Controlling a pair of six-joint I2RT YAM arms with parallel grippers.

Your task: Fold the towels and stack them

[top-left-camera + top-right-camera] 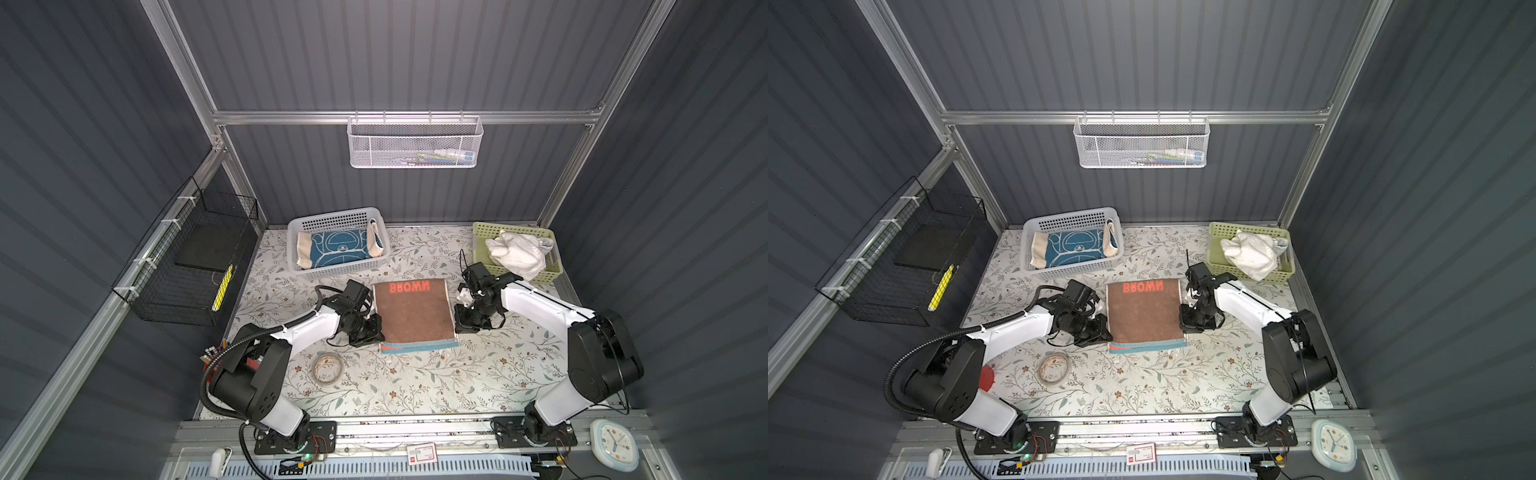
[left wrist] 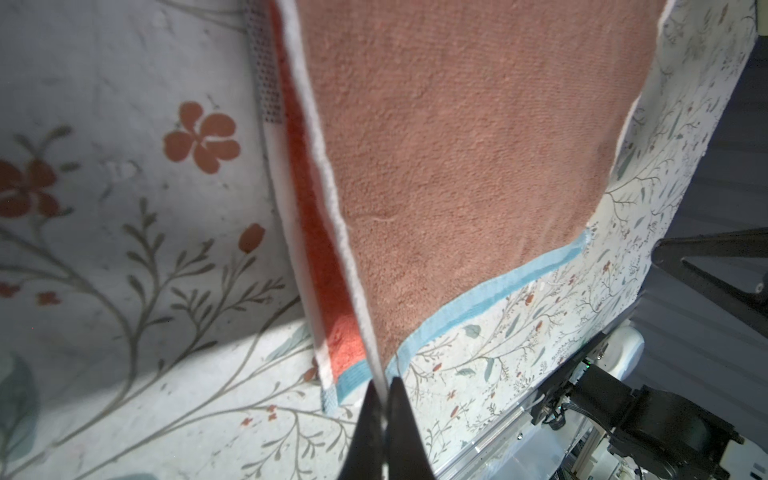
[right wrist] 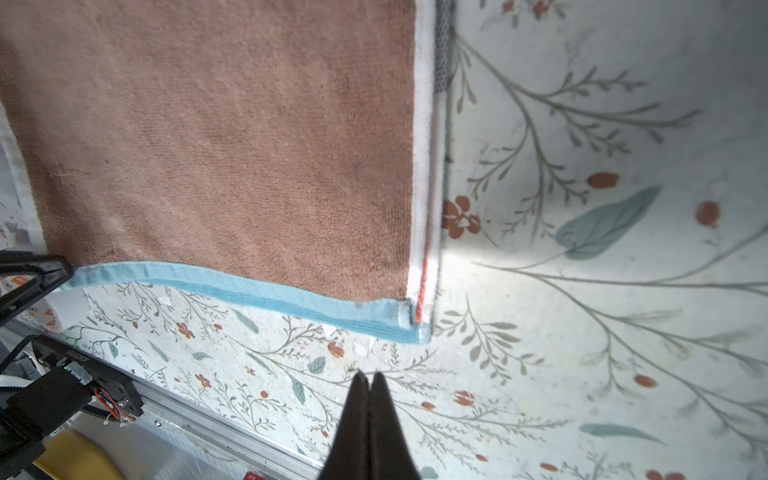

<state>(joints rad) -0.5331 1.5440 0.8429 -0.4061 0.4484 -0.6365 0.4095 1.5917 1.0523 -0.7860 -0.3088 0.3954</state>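
The left hand [image 2: 381, 384] is pinching the white side edge of the brown towel [image 1: 413, 311]. The right hand [image 3: 368, 376] is sitting closed and empty just off its blue-hemmed corner. The towel is lying folded on the tabletop [image 1: 415, 382], lettered end facing the back. Behind, the white basket [image 1: 332, 222] is holding the blue towel [image 1: 336, 249], the green basket [image 1: 482, 237] the white towel [image 1: 517, 253].

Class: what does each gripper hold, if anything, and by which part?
The left gripper pinches the brown towel by its white side edge, near the blue-hemmed corner. The right gripper is shut on nothing, short of the towel.
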